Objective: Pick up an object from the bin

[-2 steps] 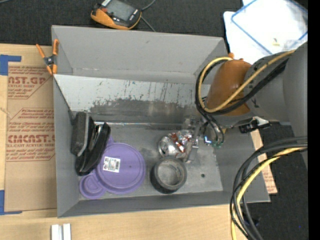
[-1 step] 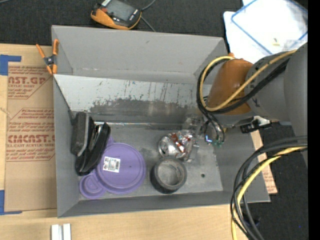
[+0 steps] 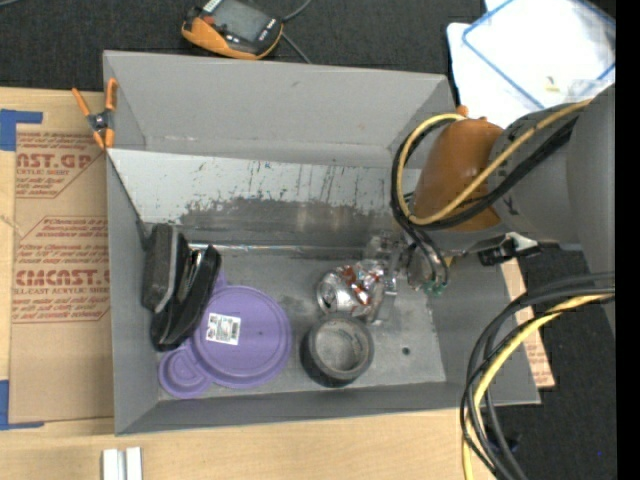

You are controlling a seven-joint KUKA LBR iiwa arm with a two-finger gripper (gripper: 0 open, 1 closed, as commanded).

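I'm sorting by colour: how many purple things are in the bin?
2. A large round purple lid with a white label lies in the lower left of the bin; a smaller purple disc touches its lower-left edge. Others may be hidden under the dark things beside them.

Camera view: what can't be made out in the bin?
Hidden: end effector, largely under the orange cover and cables.
Unclear: shiny crumpled thing, its kind, and whether the end effector touches it.
Too small: label print on the purple lid.
Overlapping: dark things at the left wall, kinds unclear.
All camera view.
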